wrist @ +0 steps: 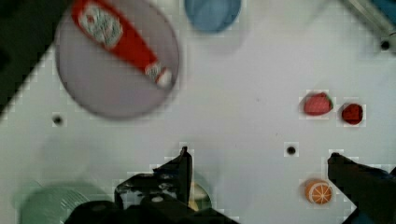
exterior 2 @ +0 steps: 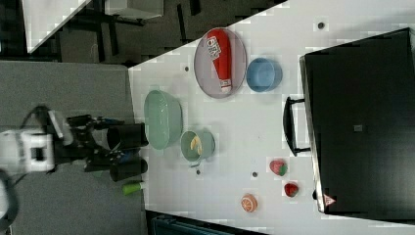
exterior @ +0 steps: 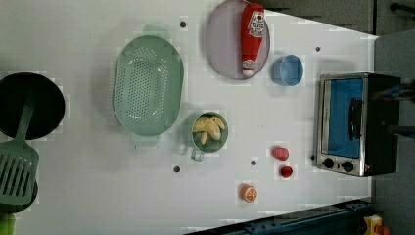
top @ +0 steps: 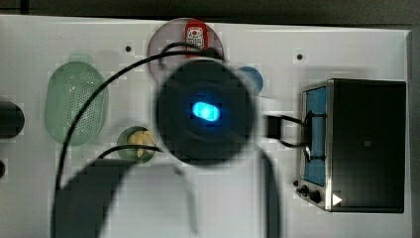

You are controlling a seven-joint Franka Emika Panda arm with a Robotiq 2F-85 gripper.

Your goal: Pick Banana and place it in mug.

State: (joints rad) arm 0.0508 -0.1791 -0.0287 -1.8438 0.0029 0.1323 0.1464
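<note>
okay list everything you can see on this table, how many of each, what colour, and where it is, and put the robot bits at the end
banana: one, pale yellow, inside the mug
mug: one, teal-green, mid-table beside the basket
basket: one, pale green, perforated, at the left view's left of the mug
plate: one, grey, far edge
ketchup bottle: one, red, lying on the plate
cup: one, blue, beside the plate
toaster oven: one, silver and black, the left view's right
red fruits: two, near the oven
orange slice: one, orange, near edge
deep round containers: two, black, the left view's left
spatula: one, green, resting on the black containers
gripper: one, black, open, nothing held
</note>
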